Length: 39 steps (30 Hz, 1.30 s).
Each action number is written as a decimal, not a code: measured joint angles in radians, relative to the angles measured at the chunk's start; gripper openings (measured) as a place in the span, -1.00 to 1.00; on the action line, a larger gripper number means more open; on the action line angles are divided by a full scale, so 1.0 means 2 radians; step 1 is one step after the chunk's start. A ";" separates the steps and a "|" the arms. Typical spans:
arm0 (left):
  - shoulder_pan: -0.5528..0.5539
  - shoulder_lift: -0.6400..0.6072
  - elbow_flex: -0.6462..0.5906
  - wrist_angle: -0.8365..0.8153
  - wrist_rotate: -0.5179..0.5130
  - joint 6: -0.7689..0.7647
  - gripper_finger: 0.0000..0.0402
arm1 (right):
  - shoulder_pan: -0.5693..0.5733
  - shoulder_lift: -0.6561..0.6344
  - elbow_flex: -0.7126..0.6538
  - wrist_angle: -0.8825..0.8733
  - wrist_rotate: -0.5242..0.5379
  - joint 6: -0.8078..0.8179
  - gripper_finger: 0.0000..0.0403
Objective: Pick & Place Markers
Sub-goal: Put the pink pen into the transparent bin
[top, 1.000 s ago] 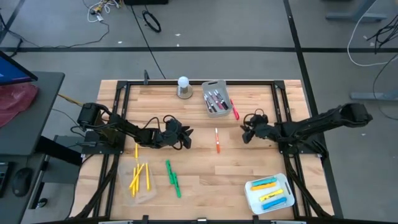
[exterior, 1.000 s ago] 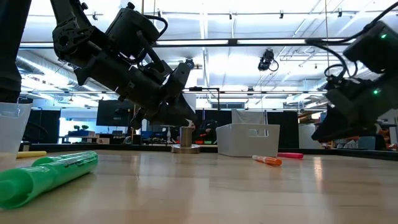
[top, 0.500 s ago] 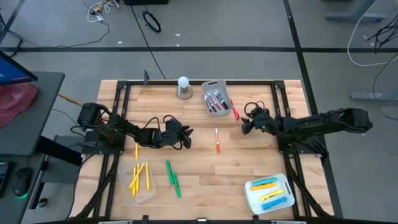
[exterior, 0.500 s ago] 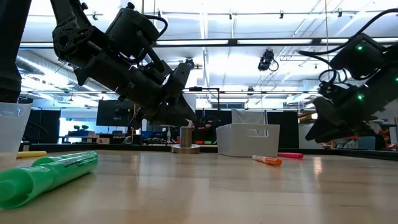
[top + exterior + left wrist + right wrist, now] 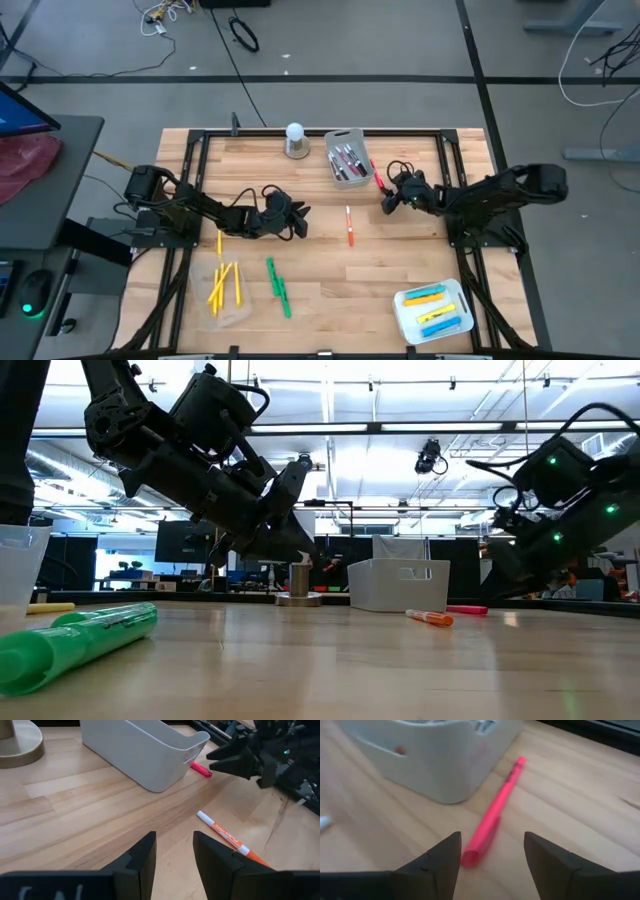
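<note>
A pink marker (image 5: 496,810) lies flat on the table beside the grey bin (image 5: 347,158), which holds more markers. My right gripper (image 5: 492,854) is open, low over the table, with a finger on each side of that marker's near end and touching nothing. An orange marker (image 5: 226,836) lies on the wood at mid-table. My left gripper (image 5: 175,851) hovers just short of it, open, with nothing between its fingers. Yellow markers (image 5: 222,282) and green markers (image 5: 278,285) lie near the front left.
A white ball on a grey base (image 5: 295,140) stands at the far edge, left of the bin. A white tray (image 5: 433,310) with blue, yellow and orange markers sits at the front right. The black frame rails (image 5: 455,180) run along the table's sides.
My right gripper has moved toward the table's far edge and a little to the left, down to the pink marker beside the bin. The markers have kept their places.
</note>
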 joint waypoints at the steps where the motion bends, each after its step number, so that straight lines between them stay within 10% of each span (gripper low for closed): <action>1: 0.000 0.000 0.000 0.000 0.000 0.000 -0.33 | -0.003 0.009 0.000 0.007 -0.001 0.001 0.09; 18: 0.002 0.000 0.000 0.000 0.000 0.000 -0.33 | -0.033 0.122 0.032 0.063 -0.040 -0.006 -0.16; 30: 0.002 0.000 0.000 0.000 0.000 0.000 -0.33 | -0.038 0.124 0.033 0.036 -0.017 0.024 -0.76; 39: 0.002 0.000 0.000 0.000 0.000 0.000 -0.33 | -0.039 0.108 0.028 0.016 0.043 0.088 -0.75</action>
